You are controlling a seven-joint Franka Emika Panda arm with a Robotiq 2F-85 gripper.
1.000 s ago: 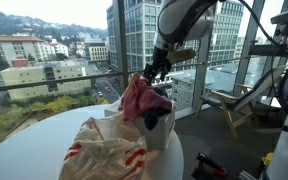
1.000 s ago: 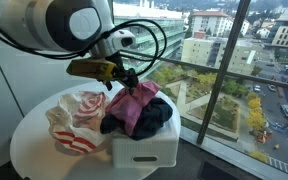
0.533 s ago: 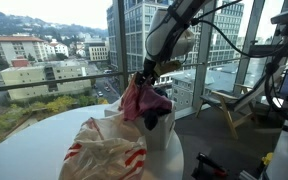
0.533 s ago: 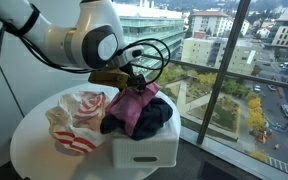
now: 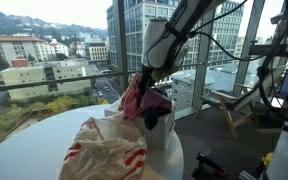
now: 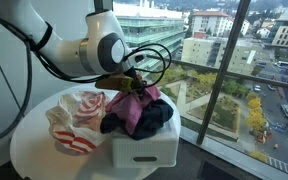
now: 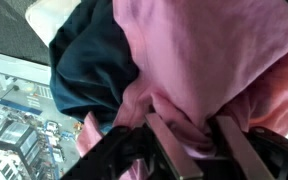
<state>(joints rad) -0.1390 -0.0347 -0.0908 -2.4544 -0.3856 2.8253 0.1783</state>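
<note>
A second ago my claw [image 5: 144,76] hung wide open above the heap. Since then it has sunk to the top of the pink garment [image 5: 135,100], in the middle of the frame in both exterior views, and its fingers [image 7: 162,141] have drawn in about halfway. In the wrist view, a fold of the pink fabric bunches up between them at the bottom centre, with creases running towards the pinch. I cannot tell how firm my grip on that fold is, if I have hold of it yet.

The pink garment lies on top of the pile in the white bin [image 6: 144,152], draped over a dark blue garment [image 7: 89,72]. That one shows in the left half of the wrist view and lies apart from my fingers. The pile itself looks unmoved. A red-and-white striped plastic bag [image 6: 72,122] sits on the round worktop [image 6: 32,152] just beside the bin, untouched.

So the work has passed from reaching to gripping, and only pink fabric is between my fingers.
</note>
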